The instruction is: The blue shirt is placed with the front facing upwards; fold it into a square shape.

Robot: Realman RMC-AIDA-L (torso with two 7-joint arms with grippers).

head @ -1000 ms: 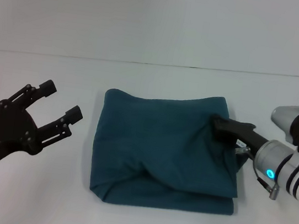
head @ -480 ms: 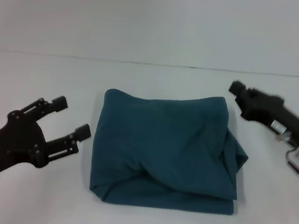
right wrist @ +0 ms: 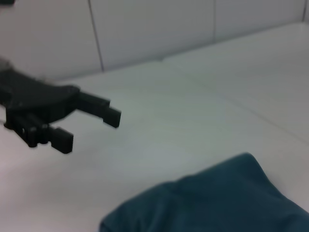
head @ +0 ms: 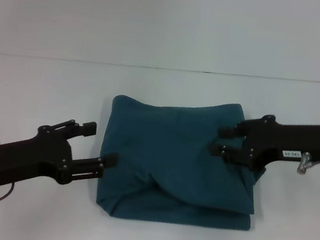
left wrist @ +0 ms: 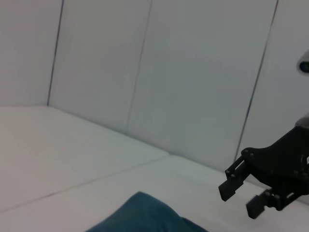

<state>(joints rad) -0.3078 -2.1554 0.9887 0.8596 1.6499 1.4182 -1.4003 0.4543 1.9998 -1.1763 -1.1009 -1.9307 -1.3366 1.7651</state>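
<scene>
The blue shirt (head: 178,158) lies on the white counter (head: 44,92) already folded into a rough, rumpled square, no lettering showing. Both arms have closed in on it within the last second. The left pincer (head: 100,144), half a second ago well clear of the shirt's left edge, now has its spread fingers reaching that edge. The right pincer (head: 223,139), which had lifted away beyond the shirt's far right corner, now hangs over the shirt's right half with its fingers apart and empty. This looks like preparation for another fold or a tidying pass.
</scene>
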